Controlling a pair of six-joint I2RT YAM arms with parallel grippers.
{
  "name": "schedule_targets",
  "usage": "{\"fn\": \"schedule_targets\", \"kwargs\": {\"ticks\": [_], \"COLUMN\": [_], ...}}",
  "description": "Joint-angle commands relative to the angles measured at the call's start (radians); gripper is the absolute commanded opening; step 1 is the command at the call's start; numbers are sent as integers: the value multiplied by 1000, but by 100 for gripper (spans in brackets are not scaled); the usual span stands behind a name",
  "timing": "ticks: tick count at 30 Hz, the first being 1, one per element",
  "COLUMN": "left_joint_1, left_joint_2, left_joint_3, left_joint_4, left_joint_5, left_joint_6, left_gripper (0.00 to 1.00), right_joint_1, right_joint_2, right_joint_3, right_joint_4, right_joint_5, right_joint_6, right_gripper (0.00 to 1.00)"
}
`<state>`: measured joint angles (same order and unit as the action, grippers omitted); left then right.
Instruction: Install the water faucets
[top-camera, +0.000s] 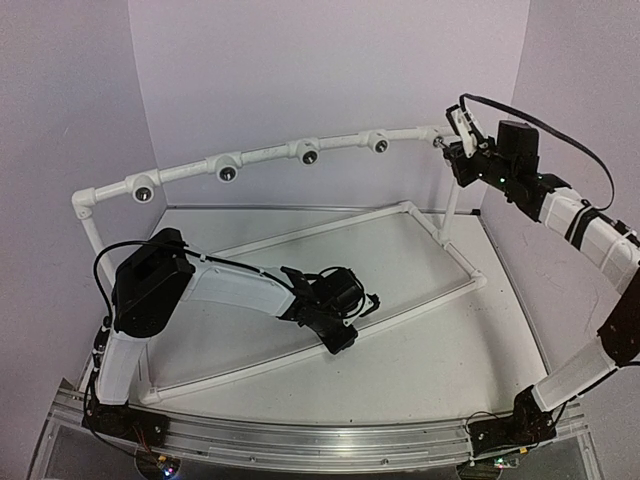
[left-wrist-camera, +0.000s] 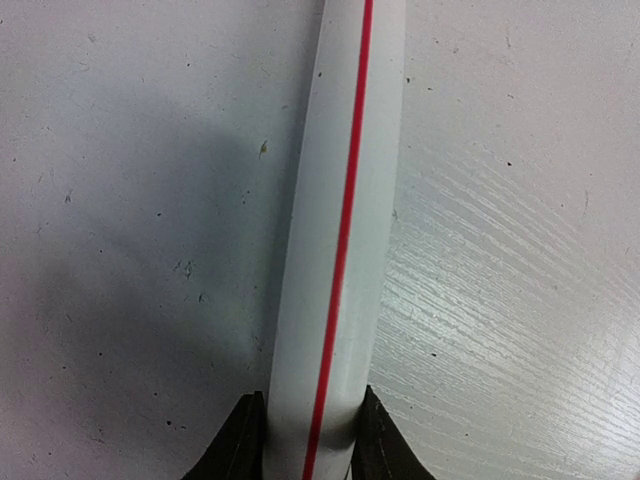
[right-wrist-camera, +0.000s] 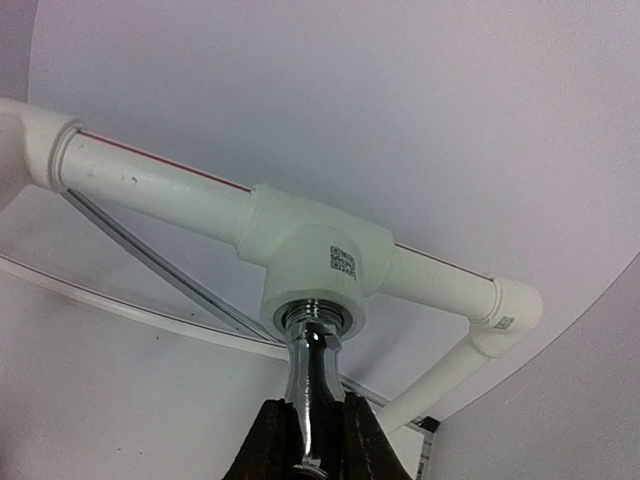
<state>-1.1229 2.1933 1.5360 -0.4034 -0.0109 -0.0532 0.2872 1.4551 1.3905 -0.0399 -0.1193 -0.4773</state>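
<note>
A chrome water faucet sits with its threaded end in the socket of a white tee fitting on the raised white pipe. My right gripper is shut on the faucet's shiny body, just below the fitting. In the top view that gripper is at the right end of the curved upper pipe. My left gripper is shut on a low white pipe with a red stripe that lies on the table. In the top view it clamps the frame's front bar.
Several grey sockets with dark holes sit along the upper pipe and face forward. The pipe frame's base bars lie across the white table. Purple walls close in the back and both sides. A metal rail runs along the near edge.
</note>
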Motion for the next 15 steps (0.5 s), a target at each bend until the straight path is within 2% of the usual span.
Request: {"fn": "schedule_targets", "kwargs": {"ticks": [1,15], "left_joint_1": [-9,7], "left_joint_2": [77,68], "left_joint_3": [-60,-64], "left_joint_4": [-212,-211], "left_joint_5": [54,46], "left_joint_6": [-82,-85], "left_gripper": [0,0], "right_joint_1": [1,-9], "right_joint_2": [9,44], "right_joint_3": [52,65], "right_joint_4": [12,20], "right_joint_5": [-73,-148], "right_joint_6": [311,1238], "right_gripper": [0,0]}}
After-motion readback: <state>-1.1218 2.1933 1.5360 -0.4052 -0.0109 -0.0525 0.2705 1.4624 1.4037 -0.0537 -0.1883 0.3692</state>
